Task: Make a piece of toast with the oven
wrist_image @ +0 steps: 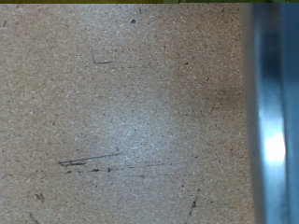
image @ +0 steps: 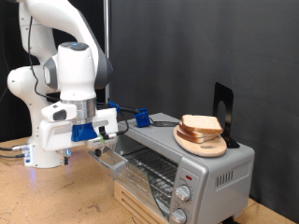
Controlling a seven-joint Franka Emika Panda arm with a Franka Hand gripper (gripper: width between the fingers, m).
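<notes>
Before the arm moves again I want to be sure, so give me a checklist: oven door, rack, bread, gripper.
1. Boxy silver-grey toaster oven, glass door lowered open: ok.
2. Wire rack, no bread on the visible part: ok.
3. Pile of pale bread slices on the round wooden plate atop the oven: ok.
4. Gripper at the door's outer edge, grip: none, jaws open.
5. Wrist view, fingers visible: not ok, only brown tabletop and a grey metal edge.

Oven (image: 187, 163) sits on surface (image: 56, 201) at exterior view's bottom right, door (image: 112, 161) open toward view's left. Plate (image: 201, 146) w/ bread pile (image: 201, 127) on oven top. End effector (image: 93, 138) just left of door, above surface.
</notes>
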